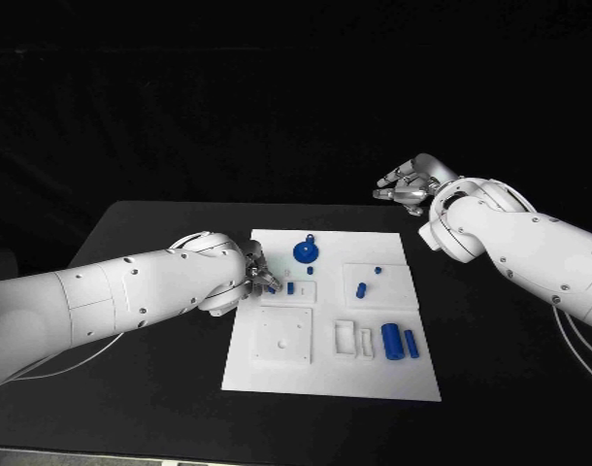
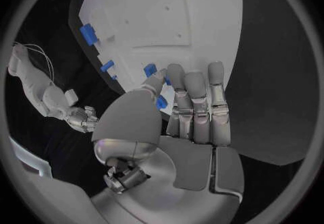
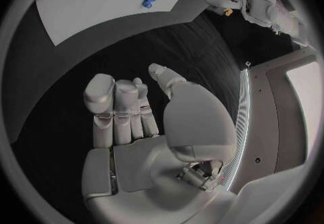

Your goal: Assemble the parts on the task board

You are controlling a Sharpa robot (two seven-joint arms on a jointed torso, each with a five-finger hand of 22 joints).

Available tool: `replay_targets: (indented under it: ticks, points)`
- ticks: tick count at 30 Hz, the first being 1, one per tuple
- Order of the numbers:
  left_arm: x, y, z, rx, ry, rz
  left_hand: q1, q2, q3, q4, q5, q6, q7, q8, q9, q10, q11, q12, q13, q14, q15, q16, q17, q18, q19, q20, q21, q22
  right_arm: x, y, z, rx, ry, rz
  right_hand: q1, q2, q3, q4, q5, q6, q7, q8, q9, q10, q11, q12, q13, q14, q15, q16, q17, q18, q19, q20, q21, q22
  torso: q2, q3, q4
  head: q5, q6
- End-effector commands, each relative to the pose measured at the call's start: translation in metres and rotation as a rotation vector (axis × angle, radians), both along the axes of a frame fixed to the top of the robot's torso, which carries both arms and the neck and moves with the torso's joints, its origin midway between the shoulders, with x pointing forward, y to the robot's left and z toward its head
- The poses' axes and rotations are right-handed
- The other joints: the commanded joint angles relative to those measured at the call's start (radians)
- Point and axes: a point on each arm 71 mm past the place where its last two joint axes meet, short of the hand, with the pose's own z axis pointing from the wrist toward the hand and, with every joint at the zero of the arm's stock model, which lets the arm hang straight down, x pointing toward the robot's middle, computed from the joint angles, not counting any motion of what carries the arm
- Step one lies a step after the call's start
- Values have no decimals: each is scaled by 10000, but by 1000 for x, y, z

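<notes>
The left hand (image 1: 257, 275) works at the far-left part of the task board (image 1: 380, 379), its fingers (image 2: 192, 92) pinching a small blue part (image 2: 161, 103); seating it looks like the step in hand, calling for careful alignment; the right hand (image 1: 411, 186) hovers beyond the board, fingers loosely curled, holding nothing.

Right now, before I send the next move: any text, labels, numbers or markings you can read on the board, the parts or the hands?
None can be read.
Task board: plain white, no print.
Blue parts: no markings visible.
Left hand and right hand: bare silver and white, no label legible.
</notes>
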Motion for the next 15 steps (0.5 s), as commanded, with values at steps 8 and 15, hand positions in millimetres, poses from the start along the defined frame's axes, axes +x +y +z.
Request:
replay_targets:
  ticks: [8, 15]
  points:
    - [-3, -1, -7, 208, 263, -75, -317, -161, -37, 91, 262, 576, -620, 12, -22, 74, -22, -27, 6, 65, 8, 2, 9, -152, 63, 12, 14, 185, 0, 1, 0, -113, 6, 65, 10, 19, -22, 81, 3, -64, 34, -40, -5, -38, 9, -14, -15, 3, 5, -31, -15, 96, 412, -10, -66, 1102, 1, -4, -1, -9, -12]
    - [-3, 0, -7, 241, 330, -85, -386, -233, -61, 117, 255, 561, -619, -15, -43, 55, -18, -34, 6, 47, 14, -20, 1, -152, 53, 18, -6, 181, 0, 0, 0, -135, -27, -45, 13, 12, -12, 77, 4, -53, 30, -38, -4, -31, 8, -6, -8, 3, 5, -34, -17, 91, 412, -9, -44, 1108, 1, -8, 0, -6, -20]
